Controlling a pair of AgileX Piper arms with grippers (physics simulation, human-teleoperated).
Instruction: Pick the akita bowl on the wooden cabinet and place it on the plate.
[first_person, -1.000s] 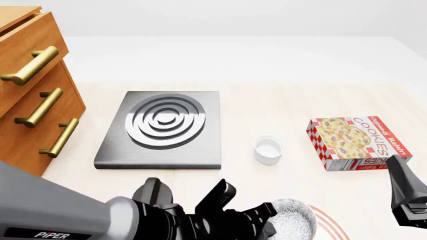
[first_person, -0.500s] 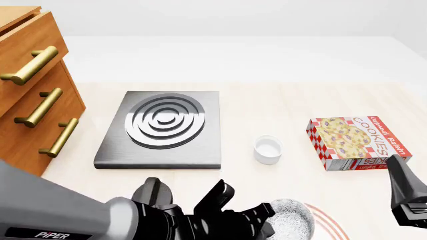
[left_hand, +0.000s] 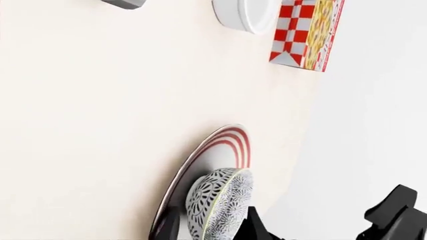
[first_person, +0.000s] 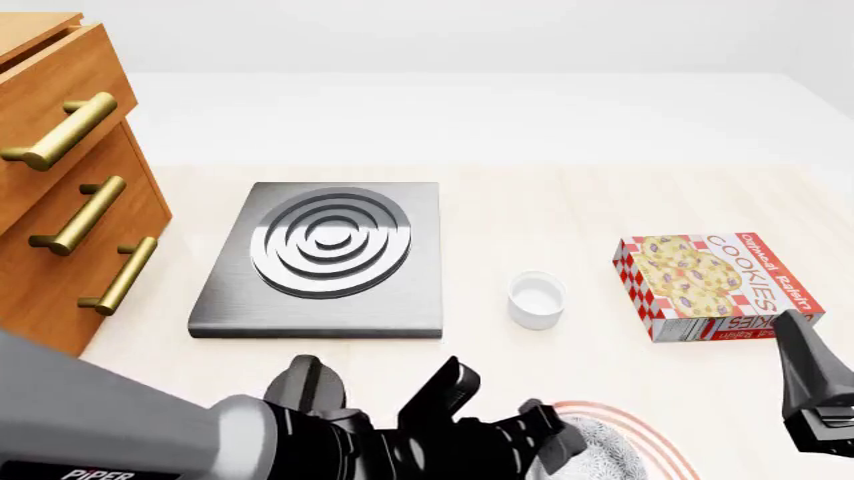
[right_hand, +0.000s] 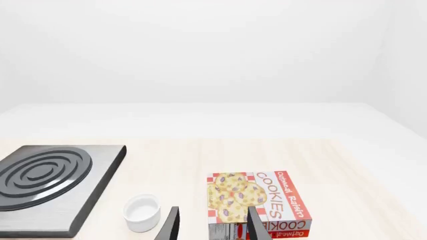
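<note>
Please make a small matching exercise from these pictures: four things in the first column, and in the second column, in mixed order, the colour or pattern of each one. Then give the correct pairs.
Things:
1. stove
2. ramekin
3. cookie box
4. akita bowl

Colour or pattern:
A. plain white
B. black-and-white floral pattern
C. grey metal with raised rings
D. red-and-white checks with cookies pictured

Right pairs: 1-C, 2-A, 3-D, 4-B
</note>
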